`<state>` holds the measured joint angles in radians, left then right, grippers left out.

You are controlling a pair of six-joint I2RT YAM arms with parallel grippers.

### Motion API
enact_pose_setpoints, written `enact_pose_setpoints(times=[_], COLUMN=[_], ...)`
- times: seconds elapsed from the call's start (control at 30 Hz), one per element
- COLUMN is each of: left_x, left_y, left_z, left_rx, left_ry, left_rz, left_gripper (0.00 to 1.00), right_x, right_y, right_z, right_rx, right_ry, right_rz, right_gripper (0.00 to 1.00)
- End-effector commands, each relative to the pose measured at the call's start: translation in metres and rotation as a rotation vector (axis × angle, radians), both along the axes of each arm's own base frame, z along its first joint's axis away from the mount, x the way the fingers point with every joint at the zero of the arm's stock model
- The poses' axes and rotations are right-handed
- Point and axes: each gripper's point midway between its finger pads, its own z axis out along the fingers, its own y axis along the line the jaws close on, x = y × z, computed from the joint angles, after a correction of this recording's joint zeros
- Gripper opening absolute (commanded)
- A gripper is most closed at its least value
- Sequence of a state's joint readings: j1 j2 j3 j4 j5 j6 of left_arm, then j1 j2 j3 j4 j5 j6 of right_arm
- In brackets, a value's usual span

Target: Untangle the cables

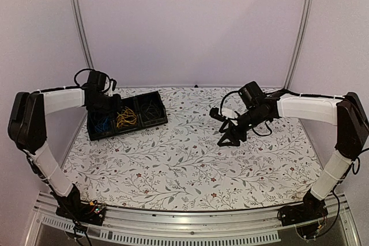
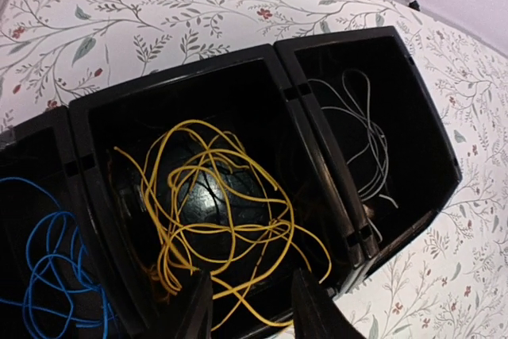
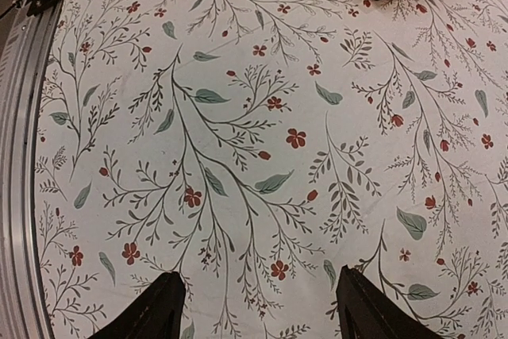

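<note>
- L gripper (image 2: 248,295) part open, holding nothing, just over yellow cable (image 2: 238,228) in mid compartment of black tray (image 2: 290,117).
- R gripper (image 3: 258,275) wide open above floral tablecloth (image 3: 238,117).

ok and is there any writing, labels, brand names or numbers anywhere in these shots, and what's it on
No readable text in any view.
Black tray: no label or marking visible.
Yellow cable and blue cable: no tags visible.
Tablecloth: floral print only, no words.
Small board at the left arm's base: too small to read anything on it.
</note>
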<state>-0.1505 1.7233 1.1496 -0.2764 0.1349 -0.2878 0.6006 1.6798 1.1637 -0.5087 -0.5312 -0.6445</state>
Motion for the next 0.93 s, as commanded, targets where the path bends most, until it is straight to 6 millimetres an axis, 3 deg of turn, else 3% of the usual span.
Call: enact_pose_setpoints(times=[0.0,0.13,0.2,0.27,0.37,0.4,0.47,0.5,0.6,0.7,0.8,0.9], left_x=[-0.005,-0.014,-0.018,-0.021,-0.025,-0.027,-0.033,-0.036,-0.052,-0.069,-0.063,-0.048], left_y=[0.004,0.014,0.017,0.014,0.001,-0.006,-0.019,-0.026,-0.048,-0.074,-0.082,-0.095], left_z=[0.061,0.09,0.106,0.126,0.169,0.186,0.223,0.242,0.303,0.345,0.351,0.328], left_rx=[0.041,0.096,0.117,0.11,0.05,0.022,-0.026,-0.035,0.007,0.011,0.016,0.013], left_ry=[-0.114,-0.167,-0.195,-0.233,-0.318,-0.352,-0.435,-0.486,-0.699,-0.888,-0.962,-0.923], left_rz=[0.006,0.005,0.006,-0.012,-0.059,-0.084,-0.133,-0.152,-0.211,-0.279,-0.289,-0.333], left_gripper=[0.37,0.45,0.61,0.98,1.0,1.0,1.0,1.0,1.0,1.0,1.0,1.0], right_x=[0.012,0.03,0.041,0.053,0.082,0.096,0.118,0.126,0.123,0.114,0.107,0.094], right_y=[-0.005,-0.016,-0.021,-0.027,-0.045,-0.056,-0.087,-0.105,-0.137,-0.153,-0.157,-0.152], right_z=[0.01,0.026,0.041,0.064,0.111,0.127,0.173,0.197,0.261,0.305,0.315,0.312], right_rx=[-0.022,-0.059,-0.067,-0.051,0.02,0.044,0.117,0.174,0.357,0.444,0.461,0.481], right_ry=[-0.067,-0.196,-0.262,-0.323,-0.417,-0.45,-0.54,-0.562,-0.602,-0.653,-0.642,-0.615], right_rz=[-0.03,-0.09,-0.13,-0.179,-0.315,-0.396,-0.562,-0.648,-0.714,-0.799,-0.823,-0.784], right_gripper=[0.7,0.7,0.7,0.71,0.75,0.79,0.96,0.99,0.99,0.99,0.99,0.99])
